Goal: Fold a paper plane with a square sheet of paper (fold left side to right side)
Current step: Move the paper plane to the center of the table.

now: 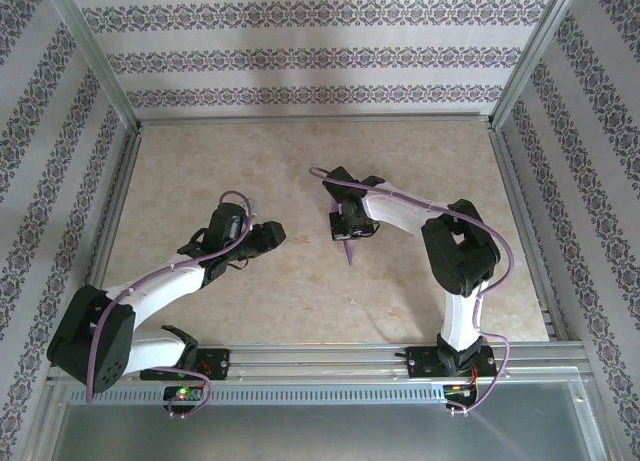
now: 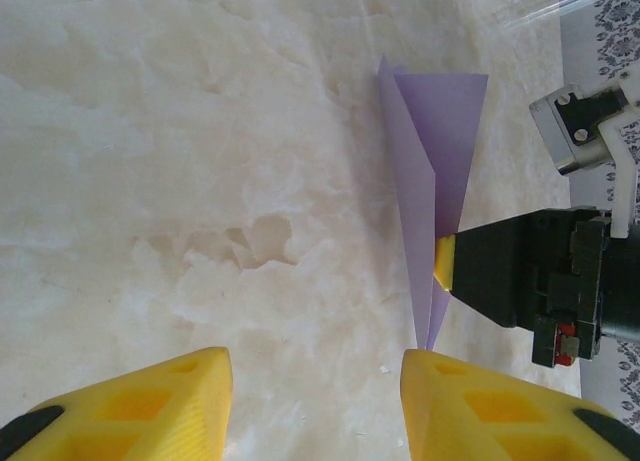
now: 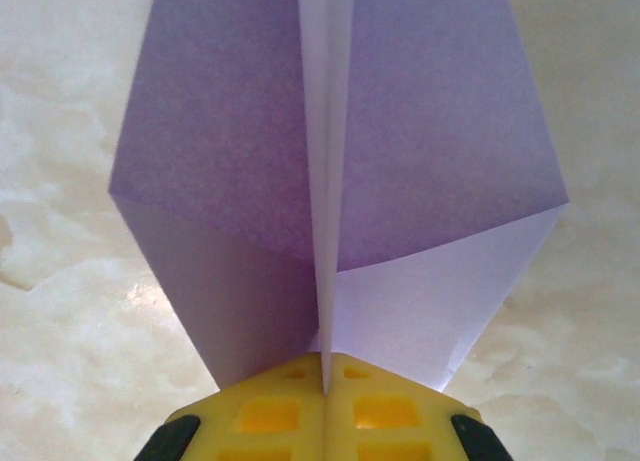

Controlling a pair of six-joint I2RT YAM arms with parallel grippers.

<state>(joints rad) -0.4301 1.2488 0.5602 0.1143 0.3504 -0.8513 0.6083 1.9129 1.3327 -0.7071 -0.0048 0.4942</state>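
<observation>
Centre of frame: R gripper point(image 1: 349, 235) over tan marble-look table point(image 1: 250, 151), w/ purple paper plane point(image 1: 352, 253) at its tips, nose pointing to bottom edge. L gripper point(image 1: 274, 232) left of centre, near plane but apart from it.

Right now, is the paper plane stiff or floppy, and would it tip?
Likely stiff lengthwise: the paper plane juts straight from the right tool. Thin, so probably flexes sideways. Set on its narrow fold, it'd likely tip.
</observation>
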